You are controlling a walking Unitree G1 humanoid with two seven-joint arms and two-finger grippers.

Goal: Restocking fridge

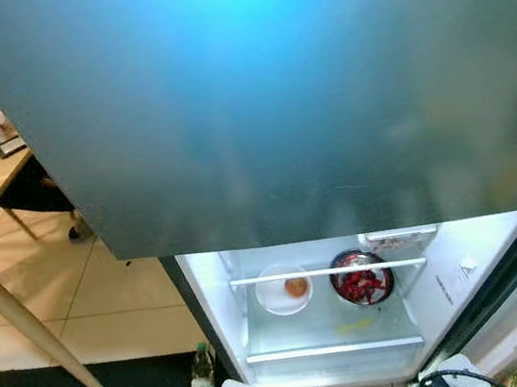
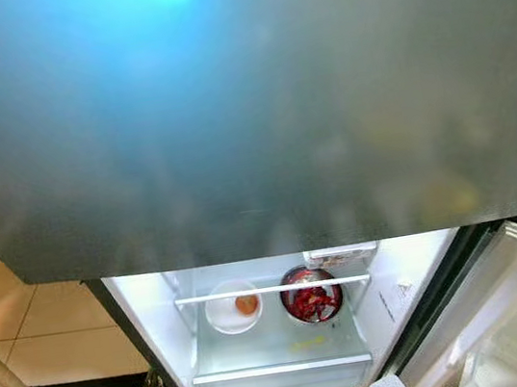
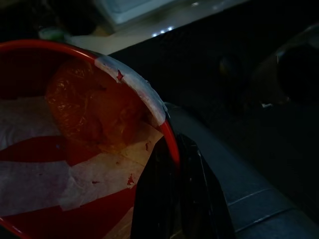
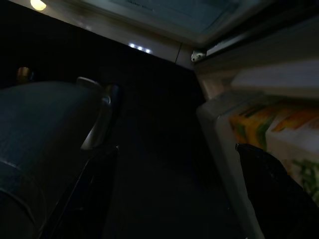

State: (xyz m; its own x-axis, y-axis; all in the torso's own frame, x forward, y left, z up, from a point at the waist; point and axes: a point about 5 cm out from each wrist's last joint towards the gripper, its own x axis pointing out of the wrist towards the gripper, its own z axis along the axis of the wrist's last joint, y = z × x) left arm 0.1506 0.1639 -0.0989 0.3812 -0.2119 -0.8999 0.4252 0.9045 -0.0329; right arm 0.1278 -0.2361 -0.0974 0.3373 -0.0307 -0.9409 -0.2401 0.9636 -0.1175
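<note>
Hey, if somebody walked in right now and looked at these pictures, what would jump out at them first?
The big grey upper fridge door dominates the head views, and below it glows the open, lit compartment. On its shelf sit a white bowl holding something orange and, to its right, a bowl of red food. In the left wrist view, the left hand grips the rim of a red bowl with whitish patches.

The left claw (image 3: 174,199) hangs low in shade, its black fingers (image 3: 164,209) close together at the rim of a red container. The right claw (image 4: 174,199) hangs low too, its two black fingers (image 4: 271,194) spread well apart.
</note>
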